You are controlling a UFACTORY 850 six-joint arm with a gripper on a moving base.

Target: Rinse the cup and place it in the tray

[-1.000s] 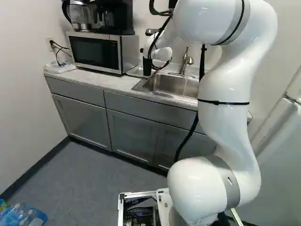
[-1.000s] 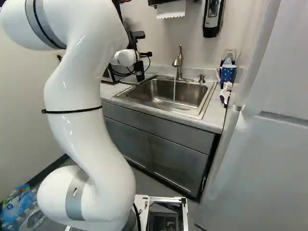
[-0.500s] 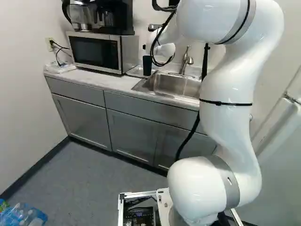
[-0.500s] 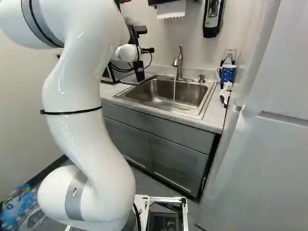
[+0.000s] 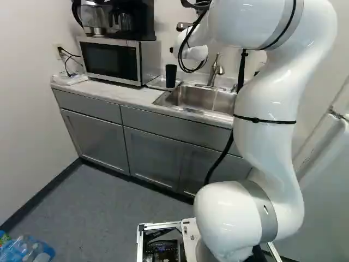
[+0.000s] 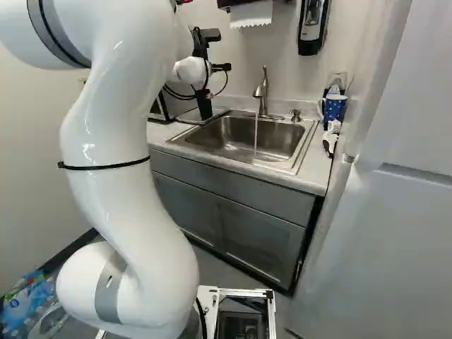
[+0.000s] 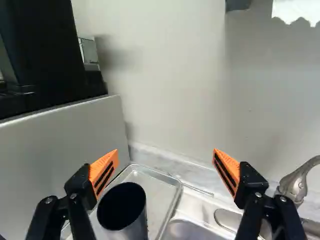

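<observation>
Well, your claw [image 6: 220,68] has its fingers wide apart, open room between them; the cup [image 7: 134,226] stands upright within the rim of the tray [image 7: 161,192], beside the microwave [image 7: 60,145].

The end effector [image 6: 222,67] has its fingers spread wide.

A coffee maker [image 5: 143,22] sits on the microwave [image 5: 112,60], upper left. Near top centre, a black cup [image 5: 170,75] stands upright in the metal tray [image 5: 157,83], left of the sink [image 5: 191,99]. The white arm [image 5: 267,142] dominates the right.
</observation>
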